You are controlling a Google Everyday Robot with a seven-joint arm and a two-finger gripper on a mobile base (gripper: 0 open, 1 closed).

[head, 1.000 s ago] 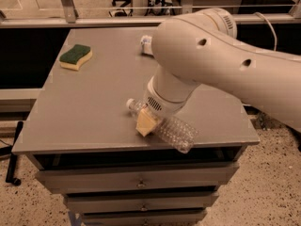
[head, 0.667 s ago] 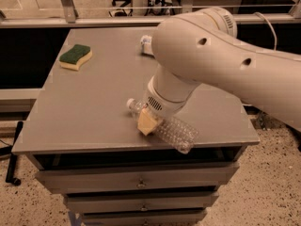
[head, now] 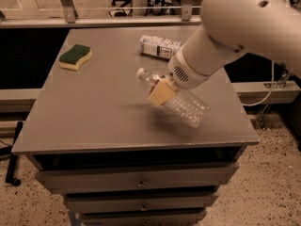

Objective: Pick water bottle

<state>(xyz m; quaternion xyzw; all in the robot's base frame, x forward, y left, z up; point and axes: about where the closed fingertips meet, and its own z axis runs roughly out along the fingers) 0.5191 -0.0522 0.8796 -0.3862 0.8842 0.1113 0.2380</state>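
The gripper (head: 162, 92) hangs over the middle of a grey tabletop (head: 94, 112) in warm, dim light. Below it, the cabinet front shows stacked drawers (head: 141, 179) with small knobs, and a speckled floor (head: 263, 187) spreads to its lower right. Beyond it, a pale ledge (head: 94, 21) with metal posts crosses the room.

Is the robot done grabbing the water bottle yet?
Yes. Done: the claw is clamped around the water bottle near its neck. In hand: the bottle hangs tilted, seemingly just off the table, with a shadow beneath. Left: nothing for the grab itself.
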